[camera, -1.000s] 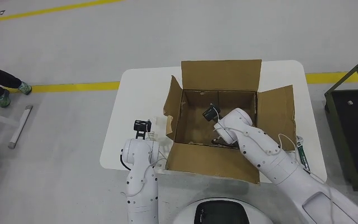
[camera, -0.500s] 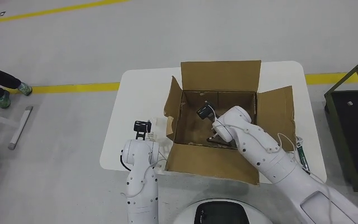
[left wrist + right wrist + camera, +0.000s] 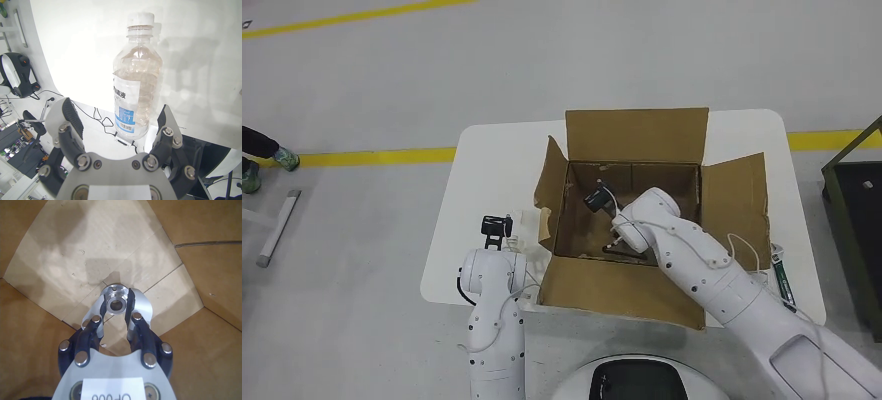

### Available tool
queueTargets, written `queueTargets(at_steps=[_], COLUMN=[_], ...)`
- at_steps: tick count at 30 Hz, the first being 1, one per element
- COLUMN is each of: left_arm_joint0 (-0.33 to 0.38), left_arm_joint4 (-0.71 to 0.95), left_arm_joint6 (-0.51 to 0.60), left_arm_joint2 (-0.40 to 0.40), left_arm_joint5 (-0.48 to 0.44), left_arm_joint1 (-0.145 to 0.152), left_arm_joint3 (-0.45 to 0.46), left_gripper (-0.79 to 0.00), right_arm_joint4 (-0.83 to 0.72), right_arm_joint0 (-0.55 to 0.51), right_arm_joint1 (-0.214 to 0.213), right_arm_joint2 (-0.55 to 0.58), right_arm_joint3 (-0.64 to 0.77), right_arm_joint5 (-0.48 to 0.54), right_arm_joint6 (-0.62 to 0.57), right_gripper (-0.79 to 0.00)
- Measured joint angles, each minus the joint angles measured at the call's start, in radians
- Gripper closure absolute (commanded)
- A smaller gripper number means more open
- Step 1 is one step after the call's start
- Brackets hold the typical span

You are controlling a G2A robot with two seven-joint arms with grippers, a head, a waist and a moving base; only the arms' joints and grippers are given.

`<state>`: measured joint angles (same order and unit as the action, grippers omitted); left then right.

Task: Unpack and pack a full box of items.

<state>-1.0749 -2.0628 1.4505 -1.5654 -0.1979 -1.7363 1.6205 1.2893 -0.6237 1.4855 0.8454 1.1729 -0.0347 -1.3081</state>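
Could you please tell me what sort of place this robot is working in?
Probably a workshop or test hall: a bare grey floor painted with a yellow line, and a white table bearing an open brown cardboard box, in which the right gripper has its part-open jaws around a silver metal bushing.

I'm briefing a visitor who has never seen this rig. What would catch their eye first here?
The big open cardboard box on the white table stands out. Inside it, the right gripper has its jaws part-open around a shiny metal hub. Beside the box, a clear white-capped bottle is ahead of the left gripper, whose jaws are open.
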Motion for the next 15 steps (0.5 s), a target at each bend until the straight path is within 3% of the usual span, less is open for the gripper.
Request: queueTargets(at_steps=[15], left_arm_joint0=[0.000], left_arm_joint4=[0.000], left_arm_joint6=[0.000], left_arm_joint2=[0.000], left_arm_joint5=[0.000], left_arm_joint1=[0.000], left_arm_joint3=[0.000], left_gripper=[-0.785], right_arm_joint4=[0.017], right_arm_joint0=[-0.007], right_arm_joint1=[0.012], right_arm_joint2=[0.006], right_arm_joint3=[-0.040], right_arm_joint5=[0.001], right_arm_joint6=[0.008], right_gripper=[-0.302])
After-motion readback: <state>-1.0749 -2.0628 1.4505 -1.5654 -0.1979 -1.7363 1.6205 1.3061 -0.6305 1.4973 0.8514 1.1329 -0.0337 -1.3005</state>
